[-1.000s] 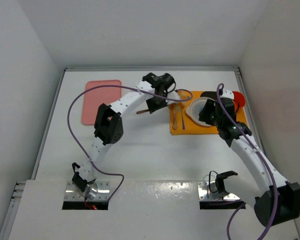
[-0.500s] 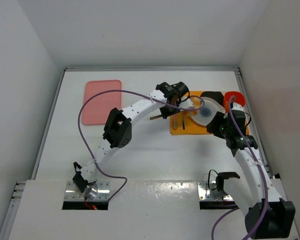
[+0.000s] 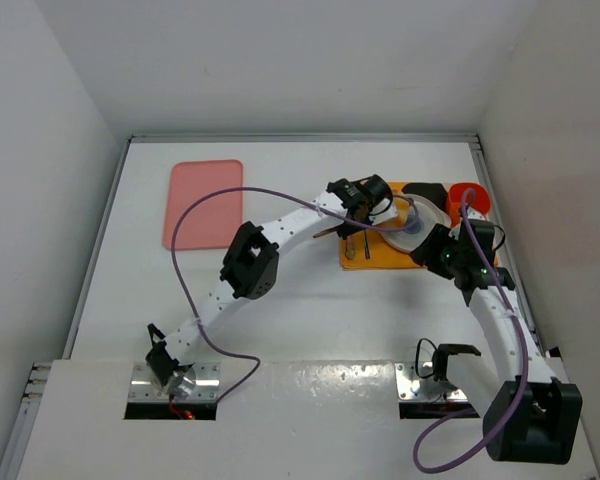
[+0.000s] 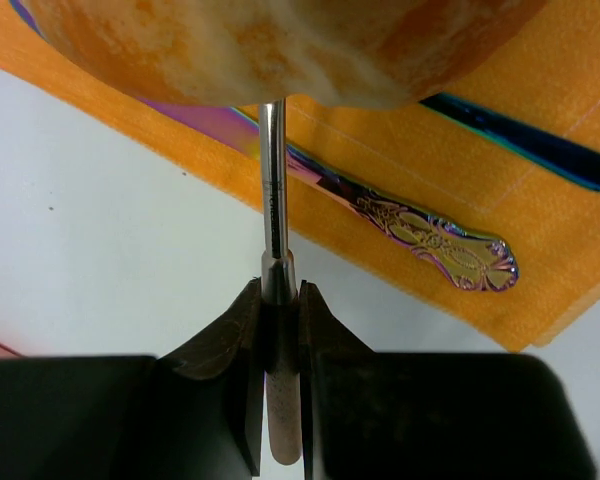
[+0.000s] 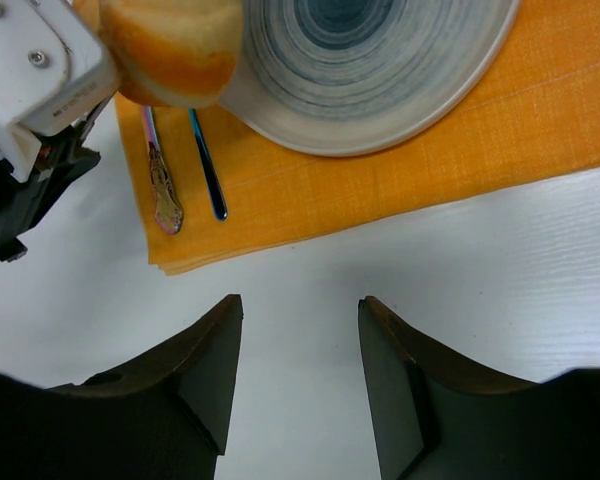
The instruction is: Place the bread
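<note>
Where the white table (image 5: 480,270) lies bare just short of the orange mat (image 5: 380,190), the right gripper (image 5: 300,310) hangs with jaws apart and nothing between them. Past it, the left gripper (image 4: 278,300) is clenched on a thin metal rod (image 4: 271,190), whose far end meets the underside of the bread (image 4: 280,45). The bread sits above cutlery (image 4: 420,235) on the mat, at the left rim of the bowl (image 5: 380,70); whether it touches the bowl is unclear. Farther off stand a red cup (image 3: 468,196) and, well left, a pink mat (image 3: 202,203).
</note>
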Motion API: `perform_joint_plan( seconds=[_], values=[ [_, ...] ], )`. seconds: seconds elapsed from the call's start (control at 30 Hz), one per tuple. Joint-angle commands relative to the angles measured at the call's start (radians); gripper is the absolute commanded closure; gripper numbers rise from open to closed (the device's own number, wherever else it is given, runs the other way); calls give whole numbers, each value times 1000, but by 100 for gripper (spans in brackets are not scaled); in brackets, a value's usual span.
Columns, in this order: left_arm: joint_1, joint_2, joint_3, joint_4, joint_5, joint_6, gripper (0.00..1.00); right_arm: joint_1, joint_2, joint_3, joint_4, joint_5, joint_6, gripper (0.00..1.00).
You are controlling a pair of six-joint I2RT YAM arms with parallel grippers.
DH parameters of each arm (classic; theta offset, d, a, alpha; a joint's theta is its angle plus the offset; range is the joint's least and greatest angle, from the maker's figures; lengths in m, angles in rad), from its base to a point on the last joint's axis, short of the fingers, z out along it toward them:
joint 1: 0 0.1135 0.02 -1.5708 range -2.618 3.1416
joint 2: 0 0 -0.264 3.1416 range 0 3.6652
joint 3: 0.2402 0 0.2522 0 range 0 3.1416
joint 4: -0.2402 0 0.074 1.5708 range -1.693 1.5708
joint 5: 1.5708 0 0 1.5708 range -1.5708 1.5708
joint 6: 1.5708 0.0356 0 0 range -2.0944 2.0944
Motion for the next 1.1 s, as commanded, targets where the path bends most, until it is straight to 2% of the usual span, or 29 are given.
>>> perform_joint_plan(
  seconds=[0.0, 0.3, 0.6, 0.93, 1.07],
  values=[
    [-17, -6, 75, 79, -46, -6, 100, -5, -14, 24, -8, -22, 17, 49],
    [-76, 27, 76, 191, -104, 39, 100, -6, -35, 73, -112, 69, -44, 49],
    [-76, 89, 58, 220, -104, 71, 100, -8, -50, 116, -176, 120, -106, 49],
    [-76, 123, 76, 341, -316, 152, 100, -6, -50, 127, -186, 136, -116, 49],
    [-44, 114, 76, 395, -385, 193, 100, -5, -47, 125, -186, 140, -124, 49]
  ],
)
